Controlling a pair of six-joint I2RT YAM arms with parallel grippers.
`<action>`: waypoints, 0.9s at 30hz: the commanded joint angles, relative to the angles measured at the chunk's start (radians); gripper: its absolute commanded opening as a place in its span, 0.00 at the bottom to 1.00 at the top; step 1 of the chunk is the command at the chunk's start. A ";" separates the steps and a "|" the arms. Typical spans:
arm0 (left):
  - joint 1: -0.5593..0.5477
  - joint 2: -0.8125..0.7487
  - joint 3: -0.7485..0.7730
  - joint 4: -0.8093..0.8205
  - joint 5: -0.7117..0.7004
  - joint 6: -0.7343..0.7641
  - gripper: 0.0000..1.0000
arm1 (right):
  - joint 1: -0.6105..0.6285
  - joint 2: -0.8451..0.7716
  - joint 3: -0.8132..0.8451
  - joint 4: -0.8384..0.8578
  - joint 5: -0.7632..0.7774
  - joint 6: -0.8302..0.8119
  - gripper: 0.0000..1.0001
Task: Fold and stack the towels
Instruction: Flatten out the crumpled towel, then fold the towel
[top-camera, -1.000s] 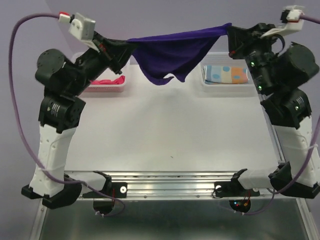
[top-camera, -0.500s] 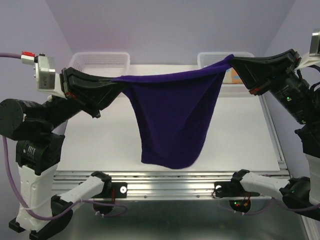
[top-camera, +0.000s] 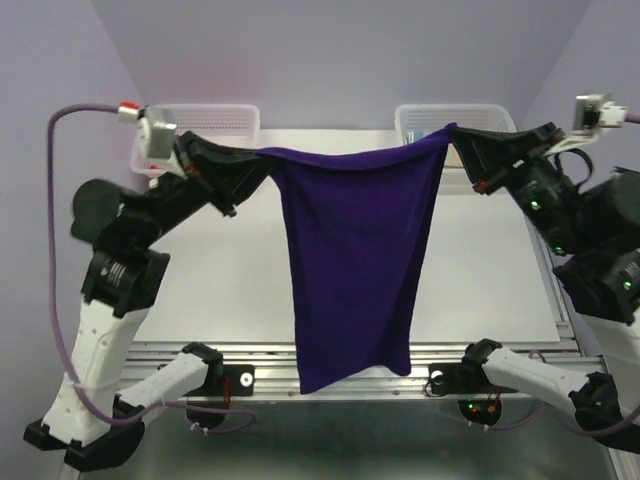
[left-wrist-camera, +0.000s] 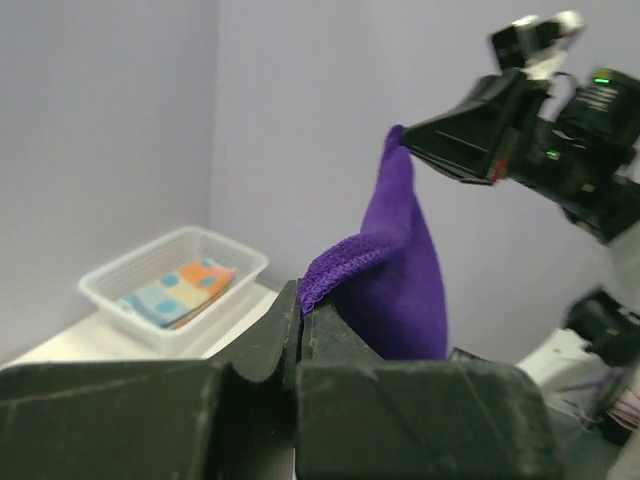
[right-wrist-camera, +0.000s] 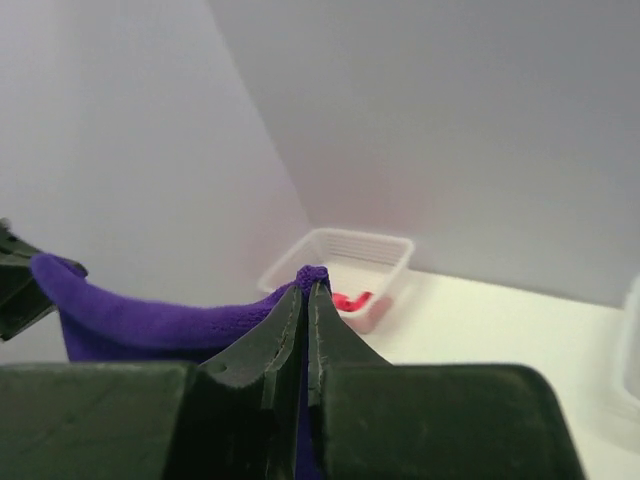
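A dark purple towel (top-camera: 355, 260) hangs flat between my two grippers, high above the table, its lower edge hanging free. My left gripper (top-camera: 262, 157) is shut on its top left corner, seen in the left wrist view (left-wrist-camera: 301, 303). My right gripper (top-camera: 450, 135) is shut on its top right corner, seen in the right wrist view (right-wrist-camera: 308, 284). A light blue spotted towel (left-wrist-camera: 180, 288) lies folded in one basket. A pink-red towel (right-wrist-camera: 350, 299) lies in the other basket.
Two white mesh baskets stand at the table's far edge, one at the left (top-camera: 205, 122) and one at the right (top-camera: 478, 118). The white table top (top-camera: 200, 290) lies under the hanging towel. A metal rail (top-camera: 340, 375) runs along the near edge.
The towel has swung down and now hangs long and flat instead of bunched. Both grippers have moved a little down and toward the table's near edge, with the towel's top edge tauter between them.
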 joint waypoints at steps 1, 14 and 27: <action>0.008 0.173 -0.063 0.047 -0.201 0.098 0.00 | -0.007 0.069 -0.148 0.182 0.322 -0.092 0.01; 0.209 0.880 0.262 0.113 -0.133 0.164 0.00 | -0.237 0.671 -0.147 0.531 0.370 -0.183 0.01; 0.252 1.283 0.665 -0.021 -0.209 0.237 0.00 | -0.332 1.172 0.257 0.465 0.244 -0.180 0.01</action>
